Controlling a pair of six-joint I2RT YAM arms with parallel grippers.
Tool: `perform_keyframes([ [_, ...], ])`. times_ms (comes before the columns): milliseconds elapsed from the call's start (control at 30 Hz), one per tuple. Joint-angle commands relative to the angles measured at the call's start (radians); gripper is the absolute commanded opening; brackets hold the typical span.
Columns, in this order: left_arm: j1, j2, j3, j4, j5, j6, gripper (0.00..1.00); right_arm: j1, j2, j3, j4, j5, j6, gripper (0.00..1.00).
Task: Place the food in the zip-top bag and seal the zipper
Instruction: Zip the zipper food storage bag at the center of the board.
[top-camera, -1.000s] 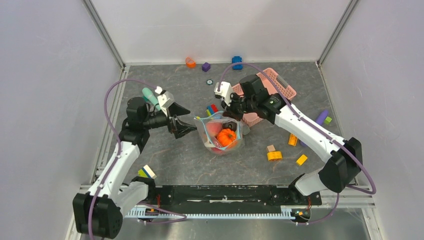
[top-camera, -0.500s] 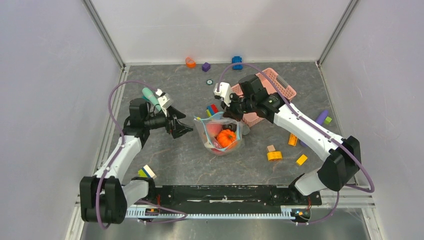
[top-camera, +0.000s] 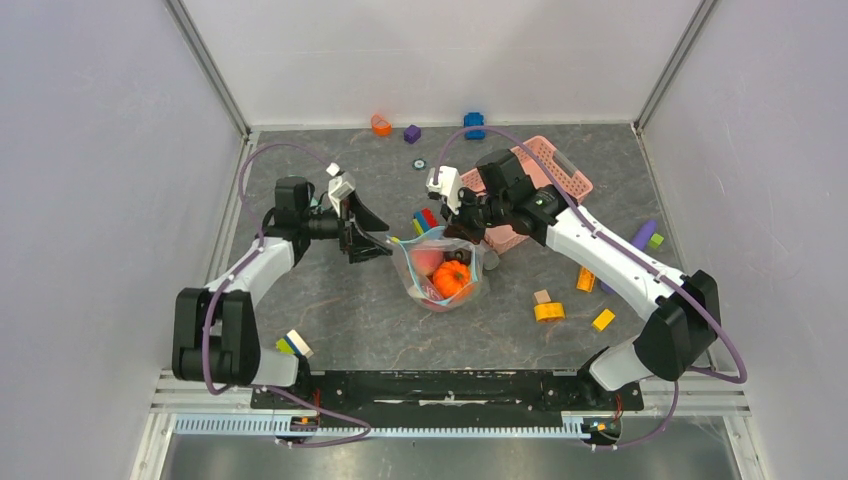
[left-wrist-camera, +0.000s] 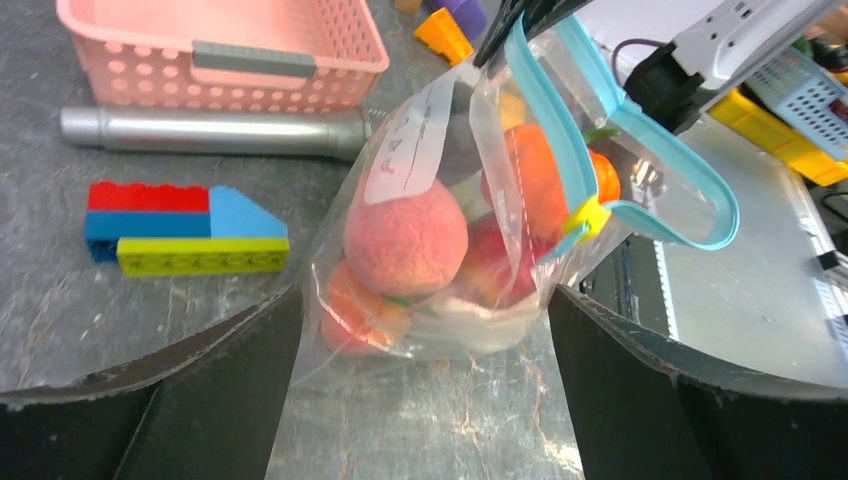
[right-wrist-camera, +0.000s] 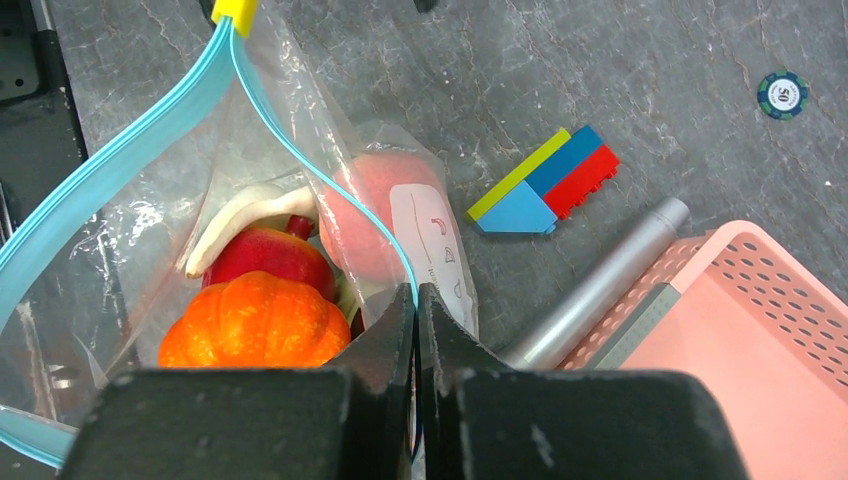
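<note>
The clear zip-top bag (top-camera: 440, 272) stands mid-table, its mouth open. Inside lie an orange pumpkin (right-wrist-camera: 255, 325), a red piece (right-wrist-camera: 265, 255), a peach piece (left-wrist-camera: 405, 238) and a white piece (right-wrist-camera: 245, 225). The teal zipper (right-wrist-camera: 120, 150) loops open, with a yellow slider (left-wrist-camera: 590, 215). My right gripper (right-wrist-camera: 416, 295) is shut on the bag's zipper edge beside the white label (right-wrist-camera: 435, 240) and holds it up. My left gripper (left-wrist-camera: 420, 300) is open at the bag's left side (top-camera: 378, 240). The bag's side edge lies between its jaws, unclamped.
A pink basket (top-camera: 545, 175) stands behind the bag, with a silver cylinder (left-wrist-camera: 210, 128) along its front. A red, blue and yellow block stack (left-wrist-camera: 180, 228) lies beside the bag. Loose blocks (top-camera: 548, 311) lie to the right and more sit at the far edge (top-camera: 380, 124).
My left arm has lowered its open gripper a little at the bag's left side. The right gripper and the bag have stayed put.
</note>
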Motion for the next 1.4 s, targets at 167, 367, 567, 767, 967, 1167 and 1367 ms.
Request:
perform_keyframes([
  [167,-0.114,0.073,0.095,0.038,0.060,0.024,0.82,-0.003,0.002,0.036,-0.008,-0.037,0.018,0.04],
  [367,-0.116,0.050,0.082,0.018,0.068,0.036,0.50,-0.002,-0.008,0.029,-0.014,-0.032,0.021,0.04],
  [567,-0.143,-0.005,0.081,-0.023,0.067,0.026,0.25,-0.002,-0.005,0.040,-0.019,-0.025,0.032,0.07],
  [767,-0.177,-0.128,0.029,-0.034,0.029,-0.005,0.02,-0.002,-0.018,0.061,-0.027,0.064,0.022,0.27],
  [967,-0.260,-0.313,-0.023,-0.030,-0.117,-0.070,0.02,-0.003,-0.085,0.081,-0.051,0.016,-0.090,0.63],
  [1167,-0.333,-0.378,-0.011,-0.034,-0.260,-0.142,0.02,-0.002,-0.185,0.054,-0.005,-0.177,-0.141,0.88],
  [1367,-0.355,-0.370,0.003,-0.075,-0.281,-0.147,0.02,-0.003,-0.253,0.002,0.104,-0.289,-0.125,0.98],
])
